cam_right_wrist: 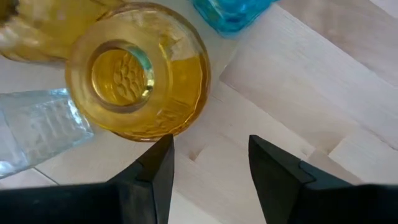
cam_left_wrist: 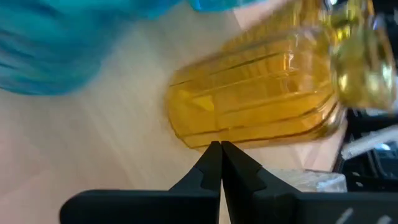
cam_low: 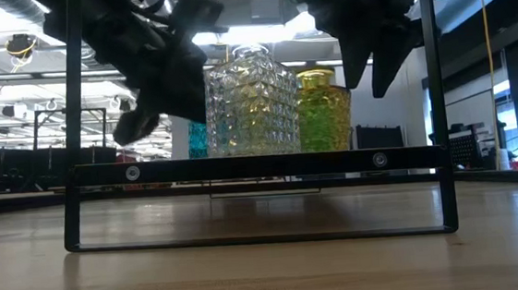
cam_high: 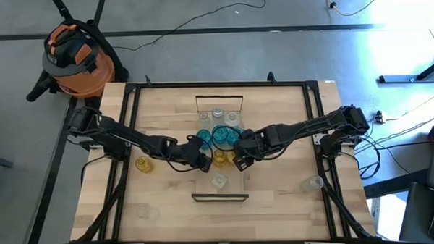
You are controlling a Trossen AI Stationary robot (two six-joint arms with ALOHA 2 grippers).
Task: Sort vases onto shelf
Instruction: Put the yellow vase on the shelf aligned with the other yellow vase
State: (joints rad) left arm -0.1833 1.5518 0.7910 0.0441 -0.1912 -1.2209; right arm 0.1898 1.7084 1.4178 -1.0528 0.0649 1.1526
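The shelf (cam_high: 232,181) lies mid-table, one wire-framed short end toward the near edge and one toward the far edge. Teal (cam_high: 221,136), clear (cam_high: 217,115) and amber (cam_high: 220,158) vases stand upright on it, with a clear cut-glass vase (cam_low: 246,100) nearest the near frame (cam_low: 256,166). My left gripper (cam_high: 205,164) is shut just left of the amber vase (cam_left_wrist: 249,93). My right gripper (cam_high: 239,163) is open and empty just right of it, above the shelf. The right wrist view shows the amber vase's open mouth (cam_right_wrist: 118,71) from above, beyond my open right gripper (cam_right_wrist: 211,152). My left gripper's shut fingertips (cam_left_wrist: 214,152) stand at the amber vase's ribbed side wall (cam_left_wrist: 211,134), coming from the table's left. I cannot tell whether they touch it.
An amber vase (cam_high: 144,164) stands on the table left of the shelf. A clear vase (cam_high: 144,210) stands near the front left and another (cam_high: 313,182) at the right. An orange shop vacuum (cam_high: 74,58) stands on the floor beyond the far left corner.
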